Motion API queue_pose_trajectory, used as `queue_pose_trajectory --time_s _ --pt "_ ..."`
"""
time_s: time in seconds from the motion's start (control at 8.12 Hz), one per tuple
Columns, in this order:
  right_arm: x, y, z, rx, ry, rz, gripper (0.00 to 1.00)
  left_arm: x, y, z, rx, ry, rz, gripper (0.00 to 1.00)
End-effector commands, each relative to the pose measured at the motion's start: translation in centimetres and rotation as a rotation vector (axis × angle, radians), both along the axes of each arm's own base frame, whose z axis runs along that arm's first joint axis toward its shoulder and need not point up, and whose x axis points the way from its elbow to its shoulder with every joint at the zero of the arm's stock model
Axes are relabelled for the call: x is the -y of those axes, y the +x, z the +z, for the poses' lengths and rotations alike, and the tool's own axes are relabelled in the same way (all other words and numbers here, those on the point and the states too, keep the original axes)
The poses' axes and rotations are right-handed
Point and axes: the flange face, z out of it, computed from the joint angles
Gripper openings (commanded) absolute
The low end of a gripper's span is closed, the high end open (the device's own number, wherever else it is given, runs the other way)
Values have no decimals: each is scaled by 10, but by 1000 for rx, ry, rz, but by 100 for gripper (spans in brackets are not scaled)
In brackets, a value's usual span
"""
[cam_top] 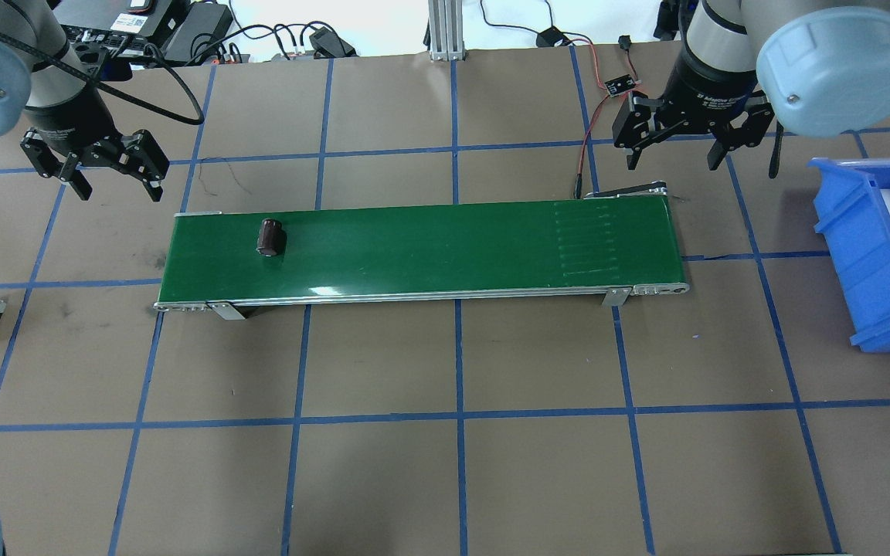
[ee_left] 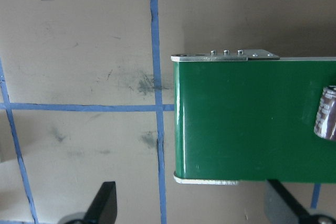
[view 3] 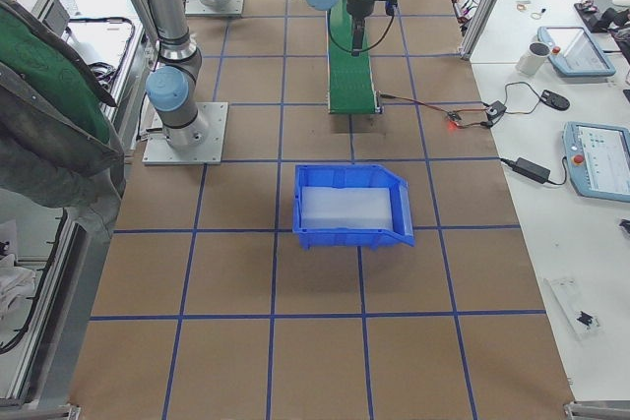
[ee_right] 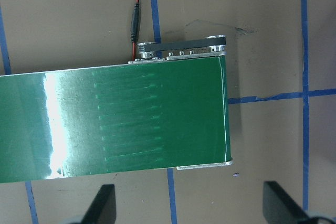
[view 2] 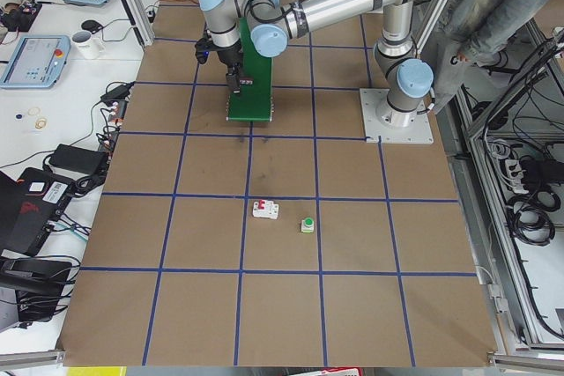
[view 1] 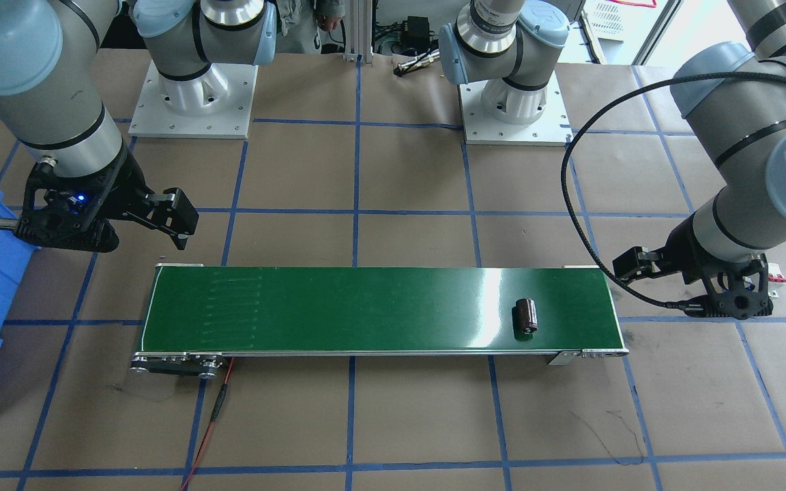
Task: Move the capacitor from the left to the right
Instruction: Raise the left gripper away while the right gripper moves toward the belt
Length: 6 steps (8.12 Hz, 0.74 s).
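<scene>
Capacitor (cam_top: 270, 236) on belt (cam_top: 453, 247), apart from spread, empty left fingers (cam_top: 154, 181); right fingers (cam_top: 634, 153) likewise.

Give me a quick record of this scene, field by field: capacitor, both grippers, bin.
capacitor: on the green conveyor belt, near its left end, untouched
left gripper: open, empty, near the belt's left end
right gripper: open, empty, near the belt's right end
blue bin: beyond the belt's right end
status: capacitor not yet moved right

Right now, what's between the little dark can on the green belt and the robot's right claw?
No objects: in the overhead view, only bare conveyor belt, then brown table and a thin red cable lie between the capacitor and the right gripper.
</scene>
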Motion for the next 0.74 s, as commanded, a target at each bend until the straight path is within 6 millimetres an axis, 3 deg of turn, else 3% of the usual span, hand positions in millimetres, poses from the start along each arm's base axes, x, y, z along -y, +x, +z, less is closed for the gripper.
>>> queue_pose_trajectory --time_s 0.0,0.37,0.62 --pt "-7 8 -21 68 38 -20 99 -26 -7 42 -7 54 -3 100" --pt "-2 18 -46 158 90 -86 95 -66 -14 84 -5 88 -8 100" --pt "24 21 -69 185 30 -88 99 -79 -27 96 -16 91 -20 100"
